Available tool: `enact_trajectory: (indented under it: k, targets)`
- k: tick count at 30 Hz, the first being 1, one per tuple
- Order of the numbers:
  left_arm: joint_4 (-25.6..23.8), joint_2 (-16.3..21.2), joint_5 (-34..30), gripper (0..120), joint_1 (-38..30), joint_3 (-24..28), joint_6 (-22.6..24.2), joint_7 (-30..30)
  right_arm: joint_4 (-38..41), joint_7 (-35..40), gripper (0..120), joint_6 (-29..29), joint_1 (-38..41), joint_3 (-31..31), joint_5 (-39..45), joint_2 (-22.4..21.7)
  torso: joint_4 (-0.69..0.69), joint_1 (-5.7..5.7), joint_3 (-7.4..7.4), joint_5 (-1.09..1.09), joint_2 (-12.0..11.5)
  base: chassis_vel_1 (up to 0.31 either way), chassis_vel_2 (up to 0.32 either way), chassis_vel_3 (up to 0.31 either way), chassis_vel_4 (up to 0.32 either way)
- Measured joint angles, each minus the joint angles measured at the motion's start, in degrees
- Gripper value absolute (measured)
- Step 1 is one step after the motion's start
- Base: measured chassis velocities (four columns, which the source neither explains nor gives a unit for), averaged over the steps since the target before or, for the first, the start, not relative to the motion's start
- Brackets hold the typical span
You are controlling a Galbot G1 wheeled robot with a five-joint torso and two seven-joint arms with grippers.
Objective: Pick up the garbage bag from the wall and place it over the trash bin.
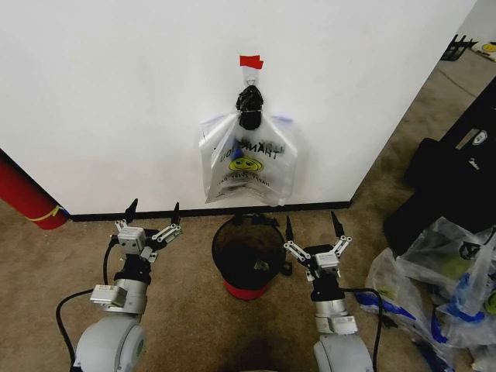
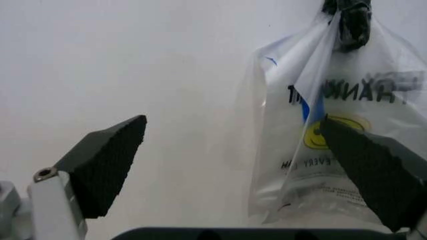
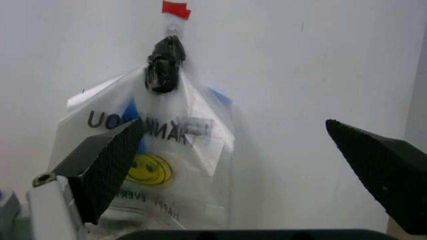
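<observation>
White painted wall (image 1: 116, 93) fills the upper head view; a thin translucent plastic garbage bag (image 1: 248, 167) printed with reversed black lettering and a yellow smiley hangs from a small wall hook (image 1: 249, 75) under a red tape strip (image 1: 250, 61), its handles bunched in a dark knot, probably so that it stays at grasping height. Directly below stands the round black wire-mesh trash bin (image 1: 246, 252) with a red base, positioned, by judgement, to receive the bag. The left gripper (image 1: 153, 215) and the right gripper (image 1: 314, 225) flank the bin low down, both spread wide and holding nothing, well apart from the bag. In the left wrist view, the left gripper's dark ribbed pads (image 2: 107, 162) frame bare wall, with the bag hanging off to one side and partly covered by one pad; the hook is cut off. In the right wrist view, the bag hangs beyond one pad (image 3: 107, 167); its lower edge is hidden. The bag's mouth cannot be made out.
</observation>
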Motion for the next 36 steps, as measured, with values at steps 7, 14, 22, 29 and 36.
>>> enact_trajectory:
  k: [7, 14, 22, 29, 36]
  targets:
    - [0.0, -0.6, 0.4, 100, 0.3, 0.3, 0.1, -0.1, 0.4, 0.7, 100, 0.1, 0.1, -0.2, -0.6, -0.1, 0.00, 0.00, 0.00, 0.01, 0.0, 0.000, 0.000, 0.000, 0.000]
    - [-0.3, -1.2, 0.7, 100, 0.5, 0.5, 0.1, -0.2, 1.8, 0.8, 100, -3.9, 0.0, -0.1, -0.2, -0.6, 0.00, 0.00, 0.00, 0.01, 0.0, 0.000, 0.000, 0.000, 0.000]
    - [-0.6, -1.6, 1.1, 100, 1.1, 0.4, 0.0, -0.4, 3.7, 2.4, 100, -10.5, -0.4, -1.0, 0.2, -1.1, 0.00, 0.00, 0.00, 0.01, 0.0, 0.000, 0.000, 0.000, 0.000]
    - [-1.2, -1.9, 1.4, 100, 1.5, 0.4, -0.1, -0.4, 4.5, 2.4, 100, -12.9, -0.4, -1.1, -1.4, -1.3, 0.00, 0.00, 0.00, 0.00, 0.0, 0.000, 0.000, 0.000, 0.000]
    - [-1.6, -2.1, 1.6, 100, 2.1, 0.4, -0.3, -0.4, 4.6, 2.6, 100, -13.2, -0.3, -1.3, -1.9, -1.4, 0.00, 0.00, 0.00, 0.01, 0.0, 0.000, 0.000, 0.000, 0.000]
